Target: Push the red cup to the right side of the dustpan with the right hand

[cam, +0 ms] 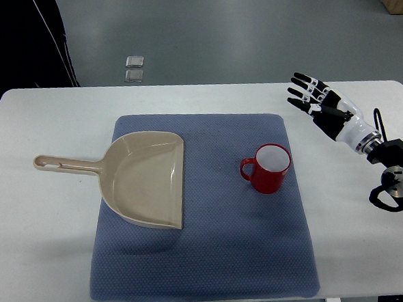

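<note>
A red cup (269, 169) with a white inside stands upright on the blue mat (236, 249), its handle pointing left. To its left lies a beige dustpan (148, 178), handle stretching out to the left. My right hand (313, 96) hovers above the table's right part, up and to the right of the cup, fingers spread and holding nothing. It does not touch the cup. The left arm does not show.
The mat lies on a white table (40, 216). Beyond the far table edge, two small clear squares (134, 68) lie on the grey floor. A dark figure in black clothing (27, 31) stands at the top left corner.
</note>
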Action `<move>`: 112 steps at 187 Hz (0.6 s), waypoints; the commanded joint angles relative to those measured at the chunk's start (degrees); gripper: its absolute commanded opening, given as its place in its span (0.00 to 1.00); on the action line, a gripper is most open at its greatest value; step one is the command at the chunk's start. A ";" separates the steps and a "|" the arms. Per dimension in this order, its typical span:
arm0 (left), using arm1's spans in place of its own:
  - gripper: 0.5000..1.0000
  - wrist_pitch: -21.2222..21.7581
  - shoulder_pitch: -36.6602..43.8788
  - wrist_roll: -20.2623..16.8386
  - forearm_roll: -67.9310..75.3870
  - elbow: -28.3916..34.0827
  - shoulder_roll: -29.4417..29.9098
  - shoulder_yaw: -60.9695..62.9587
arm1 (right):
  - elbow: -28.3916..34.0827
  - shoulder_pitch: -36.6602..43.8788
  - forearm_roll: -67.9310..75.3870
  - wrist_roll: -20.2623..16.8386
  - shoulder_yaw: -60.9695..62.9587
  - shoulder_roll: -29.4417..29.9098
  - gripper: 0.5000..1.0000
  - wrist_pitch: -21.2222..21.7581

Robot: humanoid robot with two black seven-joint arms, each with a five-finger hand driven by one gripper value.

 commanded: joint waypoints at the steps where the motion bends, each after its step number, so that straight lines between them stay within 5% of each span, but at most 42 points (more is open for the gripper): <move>1: 1.00 0.07 -0.02 -0.18 0.00 0.01 0.00 -0.06 | 0.07 -0.07 -0.15 0.00 0.03 0.01 0.87 0.14; 74: 1.00 0.07 -0.02 -0.18 0.00 0.62 0.00 -0.06 | 0.07 -0.59 0.02 0.35 0.38 -0.08 0.87 0.57; 112: 1.00 0.25 -0.11 -0.18 0.00 0.18 0.00 -0.06 | 0.07 -0.68 -1.38 4.74 0.12 -2.10 0.87 3.47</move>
